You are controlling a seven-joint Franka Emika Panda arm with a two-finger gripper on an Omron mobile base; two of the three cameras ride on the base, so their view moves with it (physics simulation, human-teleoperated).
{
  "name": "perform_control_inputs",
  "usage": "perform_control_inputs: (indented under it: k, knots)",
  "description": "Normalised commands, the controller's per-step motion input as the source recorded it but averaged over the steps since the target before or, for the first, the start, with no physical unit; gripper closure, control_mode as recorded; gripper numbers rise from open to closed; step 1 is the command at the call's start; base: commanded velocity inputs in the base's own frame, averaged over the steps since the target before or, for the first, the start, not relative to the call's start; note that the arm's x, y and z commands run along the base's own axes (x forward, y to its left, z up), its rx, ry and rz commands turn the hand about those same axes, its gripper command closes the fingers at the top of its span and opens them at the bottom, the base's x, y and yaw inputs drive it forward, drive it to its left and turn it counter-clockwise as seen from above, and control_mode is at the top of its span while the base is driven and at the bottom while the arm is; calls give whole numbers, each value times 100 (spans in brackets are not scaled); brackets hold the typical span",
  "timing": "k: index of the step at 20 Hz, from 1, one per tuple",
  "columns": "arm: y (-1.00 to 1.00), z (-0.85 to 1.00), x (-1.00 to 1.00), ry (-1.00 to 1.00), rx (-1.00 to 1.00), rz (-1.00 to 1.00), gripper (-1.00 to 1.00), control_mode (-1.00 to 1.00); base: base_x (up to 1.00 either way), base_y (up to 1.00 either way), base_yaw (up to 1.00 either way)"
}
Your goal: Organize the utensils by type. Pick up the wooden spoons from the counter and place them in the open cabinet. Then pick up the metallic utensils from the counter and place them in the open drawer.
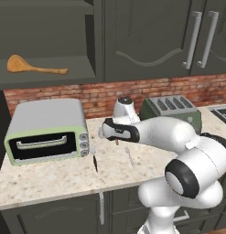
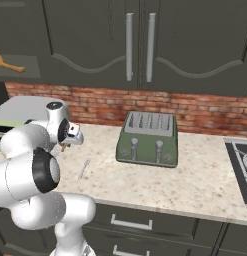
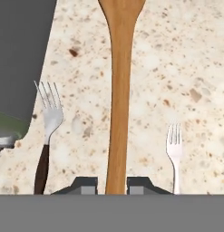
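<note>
Fingers closed on the handle of a wooden spoon, one dark tip on each side of the shaft, seen plainly in the hand view. Held clear above the beige speckled desk, with the bowl end running out of the top of that view. Glimpsed in the left base view as a short orange-brown stub under the gripper, to the right of the toaster oven.

Already placed: the other wooden spoon, lying on the shelf of the open cabinet up at far left, bowl to the left.

Left on the desk: a fork with a dark handle just beside the toaster oven's right front corner, and an all-silver fork a little to its right, near the desk's front edge. Both apart from the held spoon and from each other. Green toaster farther right, against the brick wall.

Judged light, stiff and not fragile; smooth wood, so likely to pivot in a narrow pinch if swung fast. Grip sat low on the handle, far from the bowl, so the heavier end could droop on the lift to the shelf. Better taken nearer mid-shaft. Forks judged thin, flat and slippery, hard to get under; best pinched across the narrow handle.
</note>
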Motion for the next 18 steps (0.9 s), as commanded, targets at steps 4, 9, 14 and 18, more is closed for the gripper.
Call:
perform_control_inputs:
  k: [4, 9, 14, 18]
  knots:
    - [-5, 52, -36, 0, 0, 5, 100, -100, 0, 0, 0]
    - [0, 53, -32, 0, 0, 5, 100, -100, 0, 0, 0]
    - [0, 60, -28, 0, 0, 7, 100, -100, 0, 0, 0]
    - [0, 49, -23, 0, 0, 7, 100, -100, 0, 0, 0]
